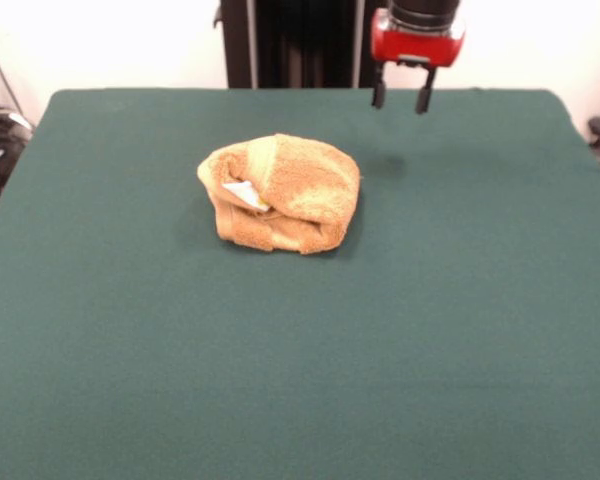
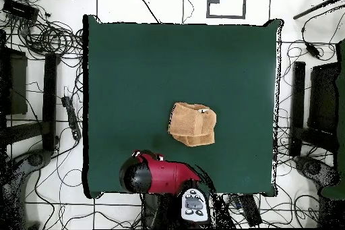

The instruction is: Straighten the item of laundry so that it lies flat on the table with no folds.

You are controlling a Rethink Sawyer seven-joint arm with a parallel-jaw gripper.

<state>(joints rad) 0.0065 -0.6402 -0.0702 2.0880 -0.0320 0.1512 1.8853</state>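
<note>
Hangs with gripper (image 1: 400, 100) empty, fingers parted, above the table (image 1: 460, 330), well clear of the bunched, folded towel (image 1: 280, 192) lying below and beside it.

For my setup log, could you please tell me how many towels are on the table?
1. A crumpled orange-tan terry towel lies bunched near the middle of the green table; none other shows.

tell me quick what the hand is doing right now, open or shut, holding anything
Hand: open, holding nothing, raised above the table behind the crumpled towel.
</note>
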